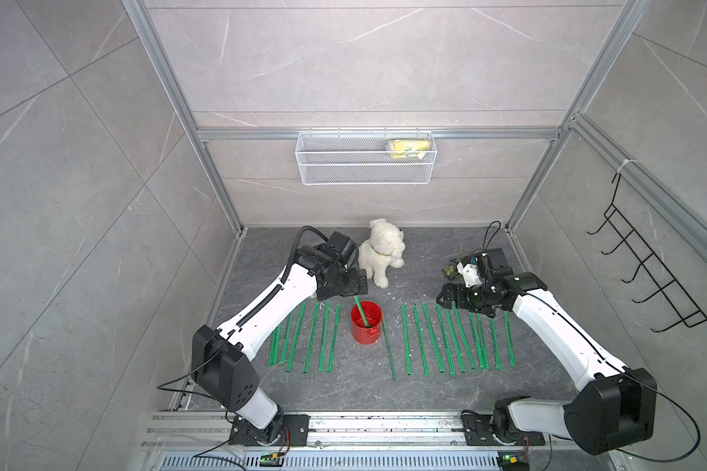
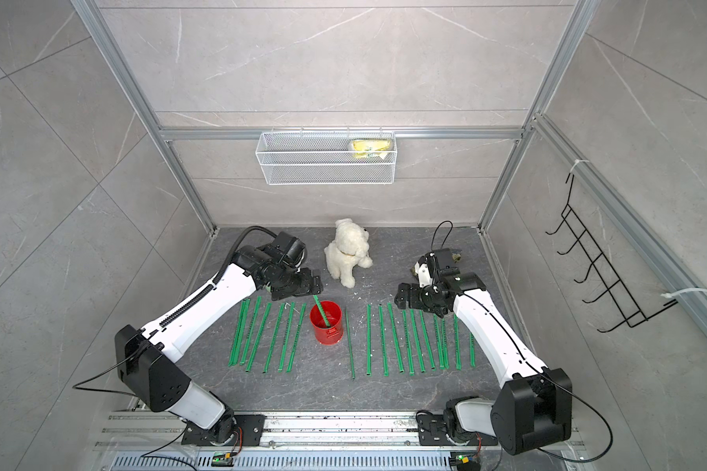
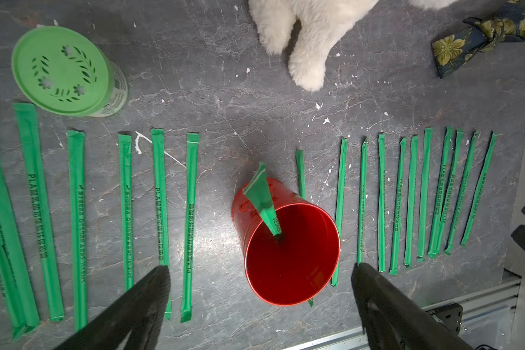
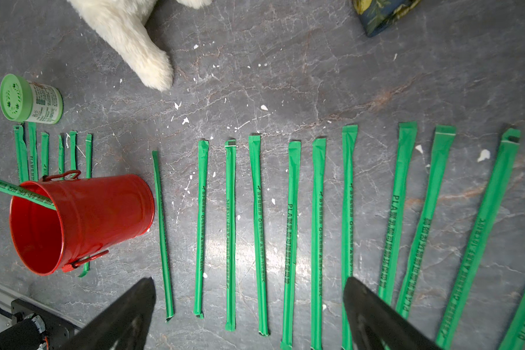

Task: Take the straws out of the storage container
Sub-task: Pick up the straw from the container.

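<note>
One straw (image 1: 361, 312) is left in the red can (image 1: 366, 331), low centre in both top views. Its long axis leans up and left, with the free end over the rim toward your left gripper (image 3: 259, 266), the nearer one. That gripper is spread wide and holds nothing, and so is your right gripper (image 4: 248, 279), over the right-hand row. On the tabletop (image 1: 343, 387) I count eighteen straws (image 1: 421, 340): seven left of the can, two overlapping, and eleven right; one can
</note>
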`<state>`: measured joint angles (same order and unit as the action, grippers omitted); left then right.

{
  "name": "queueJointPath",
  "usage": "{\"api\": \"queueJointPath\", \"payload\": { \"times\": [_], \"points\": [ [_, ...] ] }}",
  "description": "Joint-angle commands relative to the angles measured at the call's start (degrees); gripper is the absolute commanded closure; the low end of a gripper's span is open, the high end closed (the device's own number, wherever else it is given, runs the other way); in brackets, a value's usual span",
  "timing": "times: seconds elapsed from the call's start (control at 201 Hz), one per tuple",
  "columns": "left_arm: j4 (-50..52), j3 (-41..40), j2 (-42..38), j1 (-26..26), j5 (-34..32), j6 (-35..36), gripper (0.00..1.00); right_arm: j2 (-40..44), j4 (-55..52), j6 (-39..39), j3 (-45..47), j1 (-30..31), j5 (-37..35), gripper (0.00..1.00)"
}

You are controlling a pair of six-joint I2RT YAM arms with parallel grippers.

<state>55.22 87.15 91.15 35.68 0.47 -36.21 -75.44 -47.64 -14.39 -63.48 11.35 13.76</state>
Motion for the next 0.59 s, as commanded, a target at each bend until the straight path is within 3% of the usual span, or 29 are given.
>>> {"api": "queueJointPath", "payload": {
  "times": [0.0,0.11,0.174,0.289,0.463,0.587],
  "points": [
    [-2.31,0.63,0.74,1.48,-1.1,-2.69,0.03,2.0,-2.49,-0.2,-0.71,0.4,0.15,0.0],
    [-2.4,0.78,2.53,1.96,-1.39,-2.86,0.09,2.49,-3.0,0.05,-0.51,0.33,-0.38,0.0],
    [-2.36,0.91,3.66,2.03,-1.44,-2.91,0.23,2.58,-3.3,0.26,-0.35,0.33,-0.59,0.0],
    [-2.6,1.01,5.58,2.13,-1.26,-3.13,0.34,2.42,-3.12,0.35,-0.06,0.34,-0.66,0.0],
    [-2.75,1.42,7.85,2.29,-1.29,-3.13,0.43,1.94,-2.59,0.38,0.14,0.34,-0.66,0.0],
    [-2.79,1.44,9.24,2.29,-1.47,-3.02,0.56,1.63,-2.3,0.53,0.46,0.33,-0.55,0.0]
  ]
}}
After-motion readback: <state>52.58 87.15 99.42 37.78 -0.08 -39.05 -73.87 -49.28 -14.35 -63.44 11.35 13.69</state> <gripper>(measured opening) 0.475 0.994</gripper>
